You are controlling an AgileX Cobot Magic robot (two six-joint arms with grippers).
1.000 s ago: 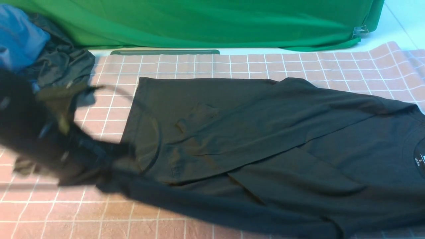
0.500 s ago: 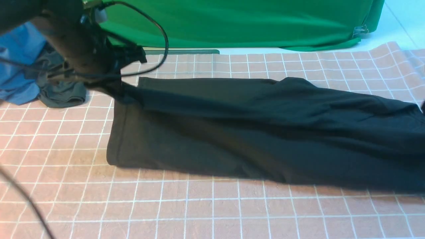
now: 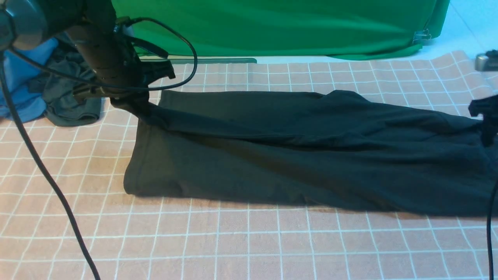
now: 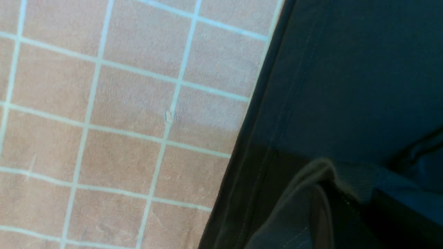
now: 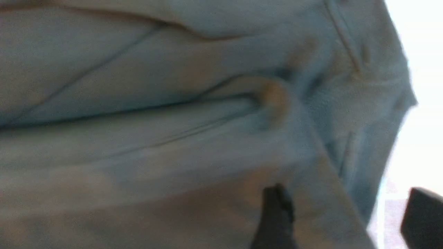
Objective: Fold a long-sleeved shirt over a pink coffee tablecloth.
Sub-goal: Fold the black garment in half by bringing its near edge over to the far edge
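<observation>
The long-sleeved shirt (image 3: 311, 155) is black and lies doubled lengthwise in a long band across the pink coffee tablecloth (image 3: 233, 241). At the shirt's far left corner my left gripper (image 3: 130, 105) is shut on the hem and holds it slightly raised. In the left wrist view the stitched hem of the shirt (image 4: 346, 86) lies beside the gridded tablecloth (image 4: 121, 121), with bunched fabric hiding the jaws. My right gripper (image 3: 484, 124) hangs over the shirt's right end. In its wrist view the two dark fingers (image 5: 277, 214) stand wide apart above the shirt (image 5: 173, 121), holding nothing.
A blue garment (image 3: 19, 97) and a dark grey-green garment (image 3: 70, 105) lie heaped at the far left. A bright green cloth (image 3: 272, 27) runs along the back. A black cable (image 3: 50, 182) from the left arm trails over the front left of the tablecloth.
My left gripper carried the near hem up and over to the far side, doubling the shirt lengthwise. The right gripper has opened and come into view at the right edge.
</observation>
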